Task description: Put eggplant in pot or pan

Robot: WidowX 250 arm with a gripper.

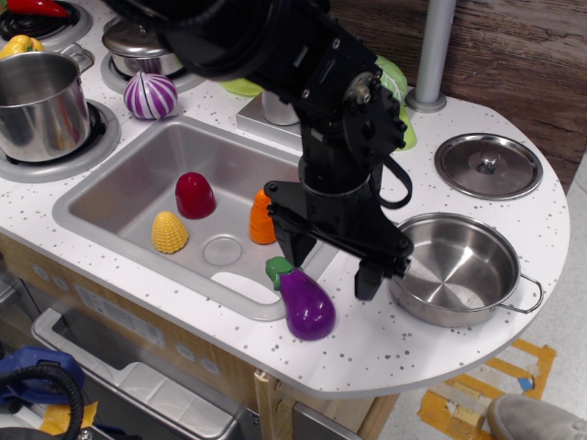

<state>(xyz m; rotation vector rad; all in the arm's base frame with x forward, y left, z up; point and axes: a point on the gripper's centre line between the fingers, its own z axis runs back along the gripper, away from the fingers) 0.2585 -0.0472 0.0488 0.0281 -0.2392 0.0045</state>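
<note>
The purple eggplant (pixel 305 302) with its green stem cap lies on the white counter at the sink's front right corner. The shallow steel pan (pixel 460 268) with wire loop handles stands to its right, with nothing in it. My black gripper (pixel 333 264) hangs open just above and behind the eggplant, one finger near its stem end and the other finger (pixel 370 275) close to the pan's left rim. It holds nothing and does not touch the eggplant.
The sink (pixel 128 183) holds a yellow corn (pixel 170 232), a dark red toy (pixel 194 194) and an orange carrot (pixel 261 220). A striped onion (pixel 150 95) and a tall pot (pixel 37 105) are at the left. A steel lid (pixel 488 165) lies behind the pan.
</note>
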